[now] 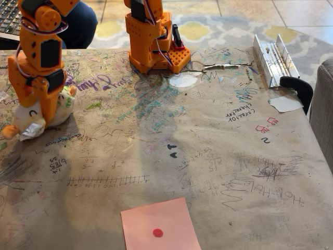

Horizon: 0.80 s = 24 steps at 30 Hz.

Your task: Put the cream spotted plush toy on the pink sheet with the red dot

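The cream spotted plush toy [28, 119] lies at the far left of the table, its white tag hanging toward the front. My orange gripper [46, 107] comes straight down on it. One finger [47, 101] crosses the toy's front and the toy bulges out on both sides of it, so the gripper looks shut on the toy. The other finger is hidden behind the toy. The pink sheet with the red dot [166, 216] lies flat at the table's front edge, a little left of centre, far from the toy.
The arm's orange base [153, 44] stands at the back centre. A metal rail piece [274, 58] and a black handle [297, 86] sit at the back right, with a grey cushion [323, 114] at the right edge. A person in blue [80, 23] is behind the table.
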Each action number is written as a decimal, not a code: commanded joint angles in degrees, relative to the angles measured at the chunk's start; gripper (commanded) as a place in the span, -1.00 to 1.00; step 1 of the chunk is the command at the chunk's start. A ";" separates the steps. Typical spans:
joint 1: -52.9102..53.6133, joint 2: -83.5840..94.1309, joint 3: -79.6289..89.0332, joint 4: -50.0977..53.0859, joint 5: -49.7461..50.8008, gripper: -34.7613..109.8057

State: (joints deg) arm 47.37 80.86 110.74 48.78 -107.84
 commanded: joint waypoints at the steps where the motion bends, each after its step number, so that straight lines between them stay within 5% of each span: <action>1: -0.79 1.14 -10.37 10.28 7.91 -0.52; 4: -3.69 5.89 -14.85 19.78 18.98 -0.52; 13: -17.31 44.82 1.58 22.50 57.92 -0.52; 24: -36.74 89.12 7.12 34.63 91.14 -0.52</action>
State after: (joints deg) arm 13.45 160.49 120.23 80.95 -21.53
